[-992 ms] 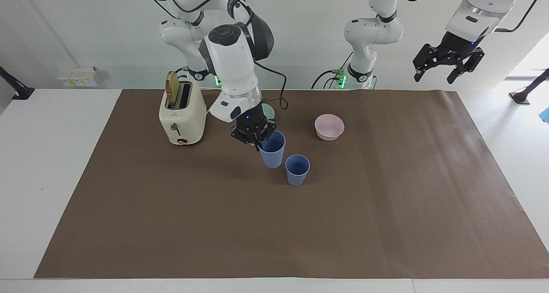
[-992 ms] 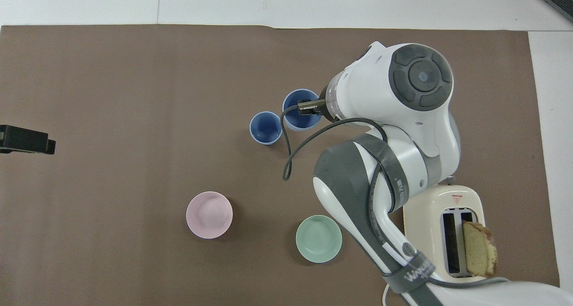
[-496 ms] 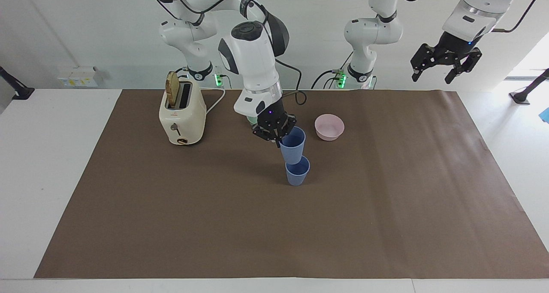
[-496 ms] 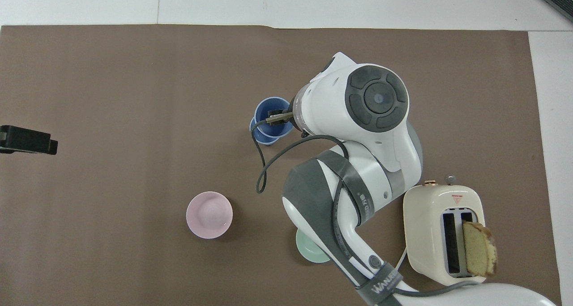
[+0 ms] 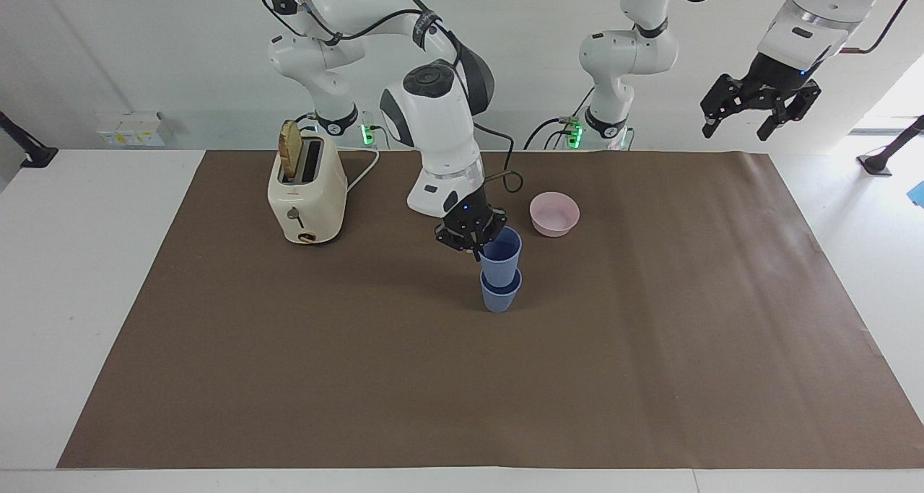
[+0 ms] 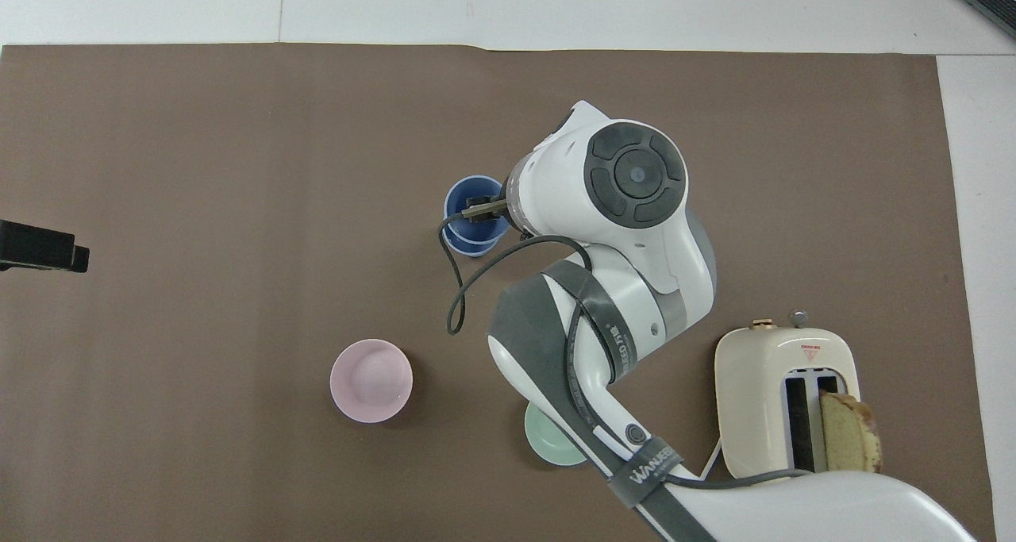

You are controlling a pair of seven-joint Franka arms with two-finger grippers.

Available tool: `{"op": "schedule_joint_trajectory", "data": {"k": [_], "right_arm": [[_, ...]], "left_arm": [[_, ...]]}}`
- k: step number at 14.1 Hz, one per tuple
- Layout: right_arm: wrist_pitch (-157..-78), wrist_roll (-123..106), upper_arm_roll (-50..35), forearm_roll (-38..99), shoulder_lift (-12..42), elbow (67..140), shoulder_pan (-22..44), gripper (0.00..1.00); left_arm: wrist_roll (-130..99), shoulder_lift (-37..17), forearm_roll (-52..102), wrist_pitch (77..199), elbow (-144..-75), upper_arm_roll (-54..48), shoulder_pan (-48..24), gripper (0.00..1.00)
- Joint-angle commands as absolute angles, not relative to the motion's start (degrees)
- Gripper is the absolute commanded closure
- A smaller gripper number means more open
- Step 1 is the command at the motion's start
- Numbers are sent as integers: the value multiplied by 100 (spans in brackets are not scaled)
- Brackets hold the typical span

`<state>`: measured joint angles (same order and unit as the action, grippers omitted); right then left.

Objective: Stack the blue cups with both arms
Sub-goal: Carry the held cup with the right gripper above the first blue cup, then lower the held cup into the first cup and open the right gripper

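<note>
Right hand (image 5: pixel 476 242) clamped on rim of upper cup (image 5: pixel 500 253), one finger inside the mouth. Upper cup partly nested in lower cup (image 5: pixel 499 294), which stands on the surface (image 5: pixel 650 377) about mid-mat, farther from the robots than the pink bowl (image 5: pixel 554 214). Upper cup not fully seated; looks slightly tilted.

Left hand (image 5: pixel 758 107) raised over the left arm's end of the mat, fingers apart, waiting.

Risks, judged:
- Tilted cup may jam against the lower rim if pressed down.
- Side drag on release could tip the light stack.
- Inside finger may lift the cup on withdrawal.
</note>
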<state>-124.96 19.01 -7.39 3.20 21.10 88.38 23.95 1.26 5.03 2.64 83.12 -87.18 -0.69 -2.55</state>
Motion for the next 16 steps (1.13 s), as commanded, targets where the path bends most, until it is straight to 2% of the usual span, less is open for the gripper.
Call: {"op": "schedule_joint_trajectory", "data": {"k": [1,16], "right_arm": [[-12560,1925,-765,422,2206,8780,2391,100],[-12885,1925,-765,378,2540,8850,2443,100]], "left_arm": [[167,598,299,8279,-8798,-97,-185,0],[193,668,97,8200,-8859,-105,-185,0]]}}
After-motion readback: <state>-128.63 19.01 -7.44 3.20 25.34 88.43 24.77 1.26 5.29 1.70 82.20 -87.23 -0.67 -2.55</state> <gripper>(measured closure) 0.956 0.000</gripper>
